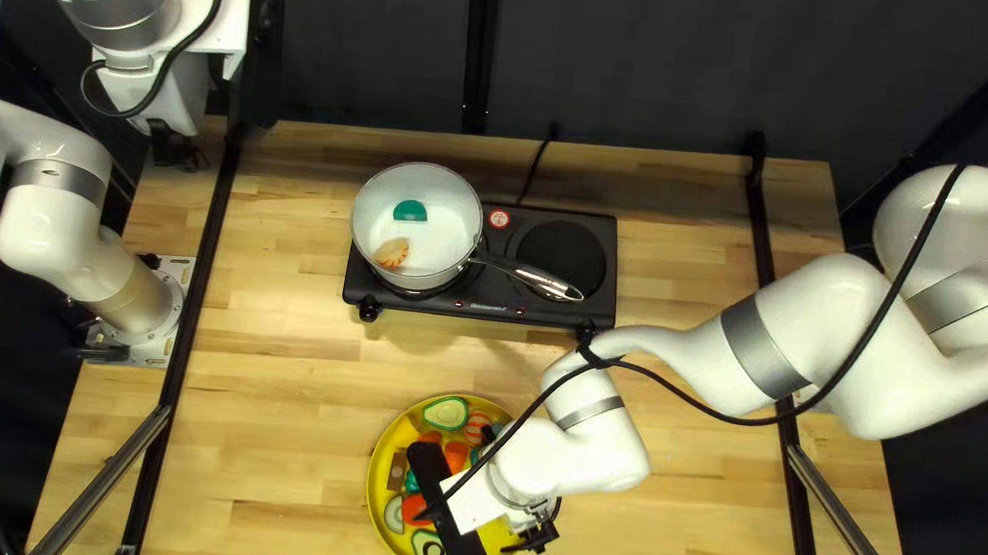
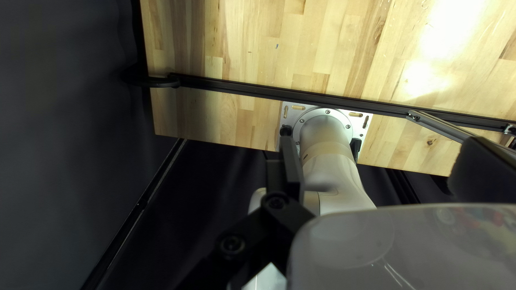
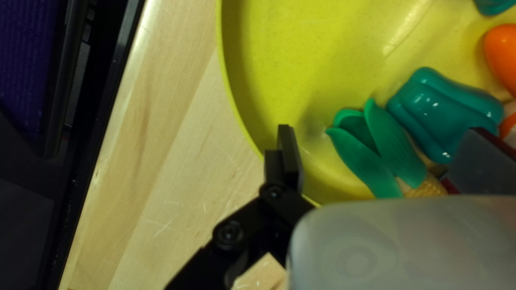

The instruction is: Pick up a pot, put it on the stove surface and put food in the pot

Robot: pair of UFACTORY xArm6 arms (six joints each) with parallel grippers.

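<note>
A dark curtain (image 1: pixel 663 63) hangs behind the wooden table (image 1: pixel 284 415) (light glares off it).

Under right end effector (image 1: pixel 537 537), plate (image 3: pixel 301 53) seen in smooth yellow plastic; teal pepper (image 3: pixel 443 115) glossy plastic, corn husk (image 3: pixel 384 153) duller. Around plate, tabletop (image 1: pixel 296 416) surfaced in smooth wood. Well apart from end effector, pot handle (image 1: pixel 537 278) finished in shiny metal.

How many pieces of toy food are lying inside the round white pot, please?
2: a green half-round piece and, closer to the table's near edge, an orange piece, both on the pot's bottom. None seems hidden.
</note>
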